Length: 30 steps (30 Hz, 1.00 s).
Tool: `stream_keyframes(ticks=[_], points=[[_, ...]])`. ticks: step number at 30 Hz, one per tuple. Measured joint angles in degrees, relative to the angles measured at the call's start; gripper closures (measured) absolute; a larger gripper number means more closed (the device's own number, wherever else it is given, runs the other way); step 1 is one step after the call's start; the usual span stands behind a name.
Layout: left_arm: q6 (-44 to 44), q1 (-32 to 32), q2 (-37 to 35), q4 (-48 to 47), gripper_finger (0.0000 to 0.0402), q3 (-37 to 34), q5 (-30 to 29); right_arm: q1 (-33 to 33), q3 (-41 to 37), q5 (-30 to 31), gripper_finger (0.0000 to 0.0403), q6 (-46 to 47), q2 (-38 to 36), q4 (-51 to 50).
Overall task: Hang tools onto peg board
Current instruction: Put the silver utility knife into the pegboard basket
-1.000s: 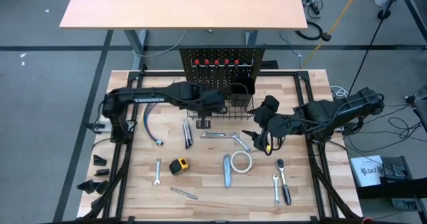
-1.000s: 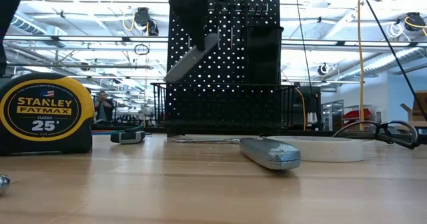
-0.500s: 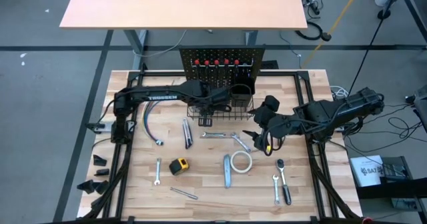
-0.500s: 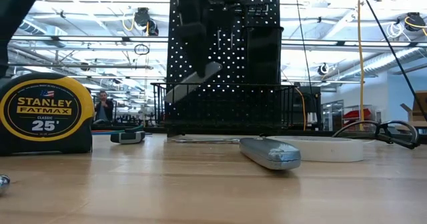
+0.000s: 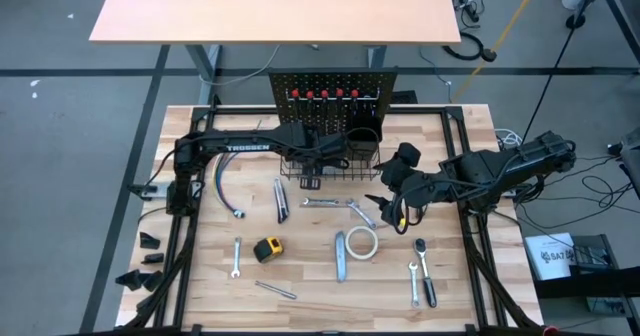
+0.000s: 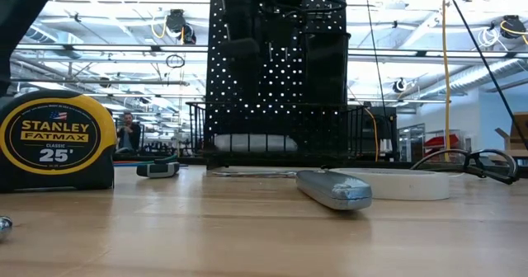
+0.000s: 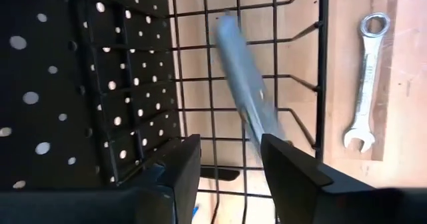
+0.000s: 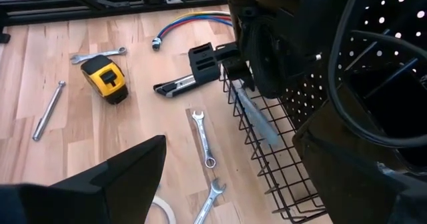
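The left gripper (image 7: 227, 164) hangs over the wire basket (image 5: 322, 169) at the foot of the peg board (image 5: 330, 86), its fingers parted and gripping nothing. Directly below them a grey utility knife (image 7: 245, 91) lies loose in the basket, resting on its floor in the low view. To finish this step well, lift the gripper straight up, clear of the basket wires, before swinging toward the table (image 5: 300, 266). The right gripper (image 5: 385, 201) waits spread open beside the basket, above a wrench (image 5: 360, 213).
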Motion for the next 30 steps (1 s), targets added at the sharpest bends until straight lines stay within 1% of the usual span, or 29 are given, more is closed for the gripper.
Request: stream_keyframes(ticks=[6,9,15,20,25,30], points=[[0.0,0.0,-0.5,0.0,0.0236,0.0,-0.3,0.0,0.0,0.0,0.0055,-0.1,0.0,-0.1],[0.0,-0.3,-2.0,0.2,0.0235,0.0,0.3,0.0,0.0,0.0,0.0055,-0.2,0.0,-0.2],[-0.6,-2.0,-6.4,0.3,0.0235,0.0,0.9,0.0,0.0,0.0,0.0055,-0.2,0.0,-0.2],[-1.6,-4.7,-10.8,-0.2,0.0235,0.0,1.3,0.0,0.0,0.1,0.0055,4.4,0.0,1.2],[-4.6,-8.2,-16.0,-0.1,0.0235,0.0,2.3,0.0,0.1,-4.1,0.0055,7.3,0.5,3.7],[-10.0,-11.2,-22.2,2.1,0.0238,0.0,3.5,0.1,0.1,-6.3,0.0055,9.2,3.4,8.6]])
